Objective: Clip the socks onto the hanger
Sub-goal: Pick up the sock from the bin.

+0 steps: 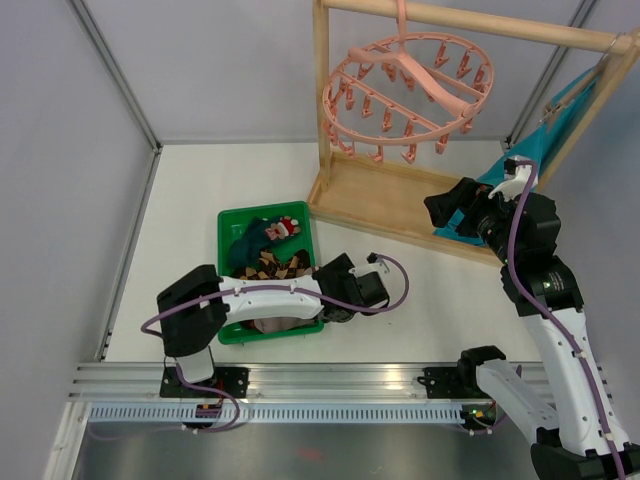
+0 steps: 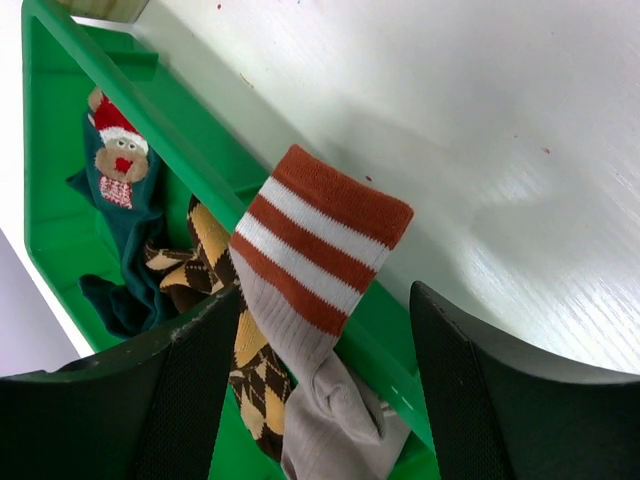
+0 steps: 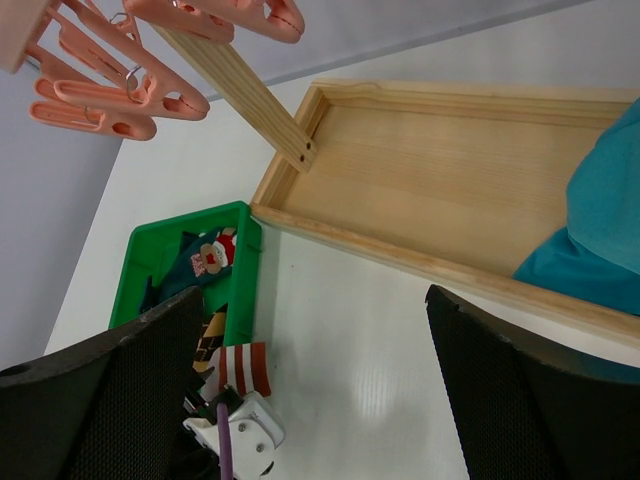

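Pale grey walls (image 1: 230, 70) enclose a white table (image 1: 180, 200) bearing a wooden rail frame (image 1: 390, 205)

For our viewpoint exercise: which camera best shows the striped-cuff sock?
Left wrist: the striped sock lies close up, cuff over the green bin's edge. Right wrist shows only a small cuff; from above the left arm mostly hides it.

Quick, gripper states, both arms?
Left gripper: open, astride the grey fabric sock with red-and-white striped cuff.
Right gripper: open, empty.
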Robot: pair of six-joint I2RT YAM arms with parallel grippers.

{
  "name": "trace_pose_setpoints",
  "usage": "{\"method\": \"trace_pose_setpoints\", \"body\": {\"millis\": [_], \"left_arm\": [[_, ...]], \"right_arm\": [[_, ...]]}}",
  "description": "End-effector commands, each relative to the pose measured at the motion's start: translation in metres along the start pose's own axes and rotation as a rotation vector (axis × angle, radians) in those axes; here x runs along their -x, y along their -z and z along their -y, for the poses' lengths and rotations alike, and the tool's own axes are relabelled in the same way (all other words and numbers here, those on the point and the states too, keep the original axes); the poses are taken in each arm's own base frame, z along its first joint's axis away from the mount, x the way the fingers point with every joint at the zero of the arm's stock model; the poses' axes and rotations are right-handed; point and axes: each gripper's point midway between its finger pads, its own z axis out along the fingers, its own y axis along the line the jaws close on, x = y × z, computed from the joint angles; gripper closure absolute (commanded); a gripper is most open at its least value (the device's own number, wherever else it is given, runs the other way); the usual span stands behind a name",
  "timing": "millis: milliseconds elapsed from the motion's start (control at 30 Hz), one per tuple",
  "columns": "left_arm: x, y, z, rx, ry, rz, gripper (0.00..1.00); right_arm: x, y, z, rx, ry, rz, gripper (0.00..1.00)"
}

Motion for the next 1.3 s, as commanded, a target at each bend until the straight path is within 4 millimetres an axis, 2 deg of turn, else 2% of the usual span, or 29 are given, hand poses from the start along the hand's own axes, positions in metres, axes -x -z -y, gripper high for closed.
{"method": "trace_pose_setpoints", "body": {"millis": [0, 300, 533, 700, 1000, 1200, 1267], "left_arm": [[0.015, -0.004, -0.002, 0.043, -0.024, 0.038, 0.28], [0.010, -0.015, -0.010, 0.139, -0.064, 0.019, 0.34], [0.008, -0.019, -0.012, 0.168, -0.094, 0.016, 0.36], [0.006, -0.022, -0.010, 0.164, -0.107, 0.009, 0.41], [0.004, -0.023, -0.010, 0.164, -0.115, 0.005, 0.54], [0.006, -0.022, -0.014, 0.148, -0.118, 0.011, 0.66], [0.010, -0.021, -0.018, 0.142, -0.103, 0.020, 0.73]], "right_arm": [[0.004, 0.001, 0.002, -0.009, 0.018, 0.021, 0.02], [0.006, 0.004, 0.006, -0.035, 0.035, 0.026, 0.02], [0.007, 0.001, 0.007, -0.038, 0.038, 0.024, 0.02], [0.008, 0.002, 0.007, -0.039, 0.040, 0.025, 0.02], [0.006, 0.002, 0.008, -0.045, 0.041, 0.022, 0.02], [0.006, 0.002, 0.008, -0.043, 0.038, 0.021, 0.02], [0.006, 0.002, 0.008, -0.043, 0.036, 0.023, 0.02]]}}
